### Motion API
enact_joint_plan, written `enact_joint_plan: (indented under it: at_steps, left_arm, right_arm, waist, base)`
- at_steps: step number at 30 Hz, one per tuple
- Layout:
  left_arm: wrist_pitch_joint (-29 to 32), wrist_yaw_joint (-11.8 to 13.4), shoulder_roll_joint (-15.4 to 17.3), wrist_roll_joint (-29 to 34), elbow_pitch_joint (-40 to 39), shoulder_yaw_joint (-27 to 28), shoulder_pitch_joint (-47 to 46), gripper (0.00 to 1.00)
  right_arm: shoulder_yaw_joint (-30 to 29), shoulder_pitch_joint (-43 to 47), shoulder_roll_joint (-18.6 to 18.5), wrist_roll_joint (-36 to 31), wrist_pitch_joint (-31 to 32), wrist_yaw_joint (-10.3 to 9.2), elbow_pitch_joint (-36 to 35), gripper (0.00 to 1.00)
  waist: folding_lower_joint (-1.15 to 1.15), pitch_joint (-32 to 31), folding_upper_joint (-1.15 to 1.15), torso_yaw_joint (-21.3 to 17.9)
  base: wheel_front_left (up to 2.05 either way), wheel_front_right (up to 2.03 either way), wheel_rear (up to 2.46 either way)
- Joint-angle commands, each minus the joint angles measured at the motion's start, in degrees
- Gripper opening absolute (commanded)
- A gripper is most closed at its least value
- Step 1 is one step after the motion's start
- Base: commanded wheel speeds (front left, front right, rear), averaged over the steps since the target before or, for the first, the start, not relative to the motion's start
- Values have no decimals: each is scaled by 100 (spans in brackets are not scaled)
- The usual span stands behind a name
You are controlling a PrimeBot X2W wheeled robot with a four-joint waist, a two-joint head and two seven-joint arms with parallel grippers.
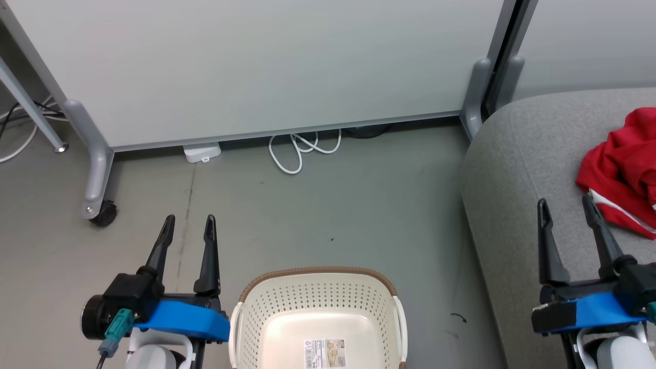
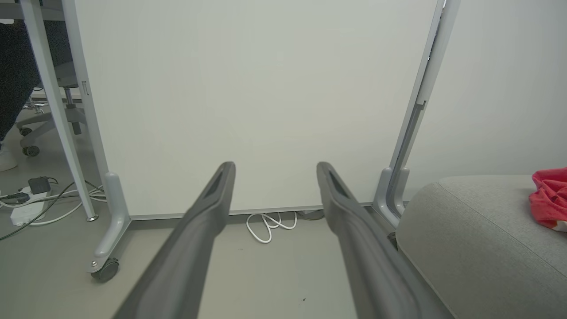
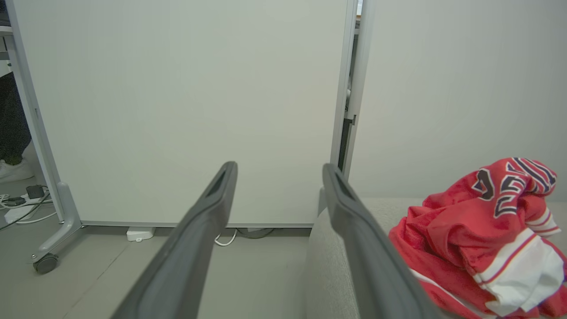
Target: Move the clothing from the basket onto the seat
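The red clothing (image 1: 622,169) with white trim lies bunched on the grey seat (image 1: 517,169) at the right; its black-and-white lettering shows in the right wrist view (image 3: 483,230). On the floor at the bottom centre stands the cream basket (image 1: 318,318), holding nothing but a label on its base. My left gripper (image 1: 188,221) hovers open just left of the basket. Over the seat's front part, my right gripper (image 1: 565,203) is open with nothing between its fingers, its right finger close to the clothing. The left wrist view shows the seat (image 2: 478,230) and clothing (image 2: 549,199) at the right.
A pale wheeled partition (image 1: 256,66) stands across the back, with a caster (image 1: 104,212) at the left. A looped white cable (image 1: 302,148) and a white adapter (image 1: 202,152) lie under it. Grey floor stretches between basket and partition.
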Motion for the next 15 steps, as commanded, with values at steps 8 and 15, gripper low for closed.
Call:
enact_joint_plan:
  at_steps: [8,15]
  left_arm:
    - [-27,-75,-65,51,100,85,202,100]
    - [-27,-103,-94,85,166,110,287,100]
  right_arm:
    - [39,276,52,24,-18,3,111,100]
    - [68,349,57,53,-19,3,163,100]
  waist:
    - [1,-219,0,35]
    - [1,-319,0,49]
  base:
    - [0,0,0]
    - [0,0,0]
